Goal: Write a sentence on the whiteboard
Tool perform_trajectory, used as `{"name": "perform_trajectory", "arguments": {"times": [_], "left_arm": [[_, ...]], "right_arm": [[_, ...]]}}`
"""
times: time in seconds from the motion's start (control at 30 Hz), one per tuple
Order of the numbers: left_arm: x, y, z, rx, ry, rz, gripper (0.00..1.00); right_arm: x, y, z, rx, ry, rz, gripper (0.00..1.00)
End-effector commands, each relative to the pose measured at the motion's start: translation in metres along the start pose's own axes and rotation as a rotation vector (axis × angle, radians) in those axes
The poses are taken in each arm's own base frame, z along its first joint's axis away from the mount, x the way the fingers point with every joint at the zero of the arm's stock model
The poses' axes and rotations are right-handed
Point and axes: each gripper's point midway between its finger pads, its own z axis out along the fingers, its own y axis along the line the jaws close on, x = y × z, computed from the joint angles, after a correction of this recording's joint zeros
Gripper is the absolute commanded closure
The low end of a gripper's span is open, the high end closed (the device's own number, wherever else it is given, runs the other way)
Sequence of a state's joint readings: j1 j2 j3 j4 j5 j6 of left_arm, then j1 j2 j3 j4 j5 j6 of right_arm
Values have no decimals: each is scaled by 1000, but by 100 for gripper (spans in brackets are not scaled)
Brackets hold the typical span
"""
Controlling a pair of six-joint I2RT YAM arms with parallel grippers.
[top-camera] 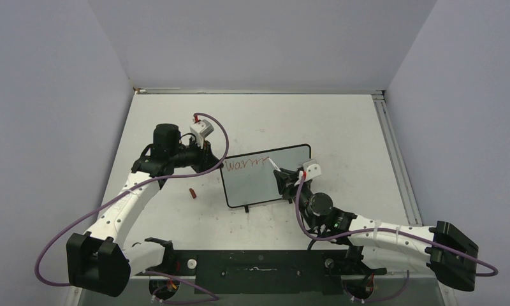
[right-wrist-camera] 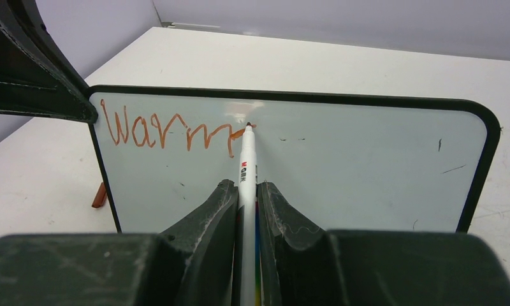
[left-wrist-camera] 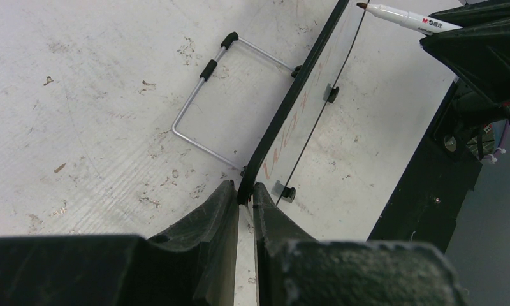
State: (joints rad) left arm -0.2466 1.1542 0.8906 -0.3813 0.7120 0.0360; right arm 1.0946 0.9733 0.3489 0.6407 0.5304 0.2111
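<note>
Near the middle of the tabletop [top-camera: 342, 127] the whiteboard [top-camera: 268, 185] stands propped up, facing the arms. The left fingers [left-wrist-camera: 232, 194] are pinched shut on its black frame at the upper left corner. The right fingers [right-wrist-camera: 232, 194] are clamped on a white marker [right-wrist-camera: 247, 159], whose tip touches the board at the end of the red sentence [right-wrist-camera: 169, 131], which reads "Warm". A small red cap [top-camera: 192, 192] lies just left of the board.

Left tool [left-wrist-camera: 245, 196] clamped, right tool [right-wrist-camera: 247, 191] clamped
</note>
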Motion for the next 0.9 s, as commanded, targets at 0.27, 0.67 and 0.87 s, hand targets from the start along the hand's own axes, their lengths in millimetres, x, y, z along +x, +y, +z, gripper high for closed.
{"name": "perform_trajectory", "arguments": {"times": [0.27,0.67,0.87], "left_arm": [[9,8,-2,-37,31,-9,100],[8,7,-2,-35,30,-9,100],[8,7,-2,-35,29,-8,100]], "right_arm": [[-35,15,9,-30,-85,15,95],[-19,6,9,7,-44,4,95],[1,-1,1,19,4,17,95]]}}
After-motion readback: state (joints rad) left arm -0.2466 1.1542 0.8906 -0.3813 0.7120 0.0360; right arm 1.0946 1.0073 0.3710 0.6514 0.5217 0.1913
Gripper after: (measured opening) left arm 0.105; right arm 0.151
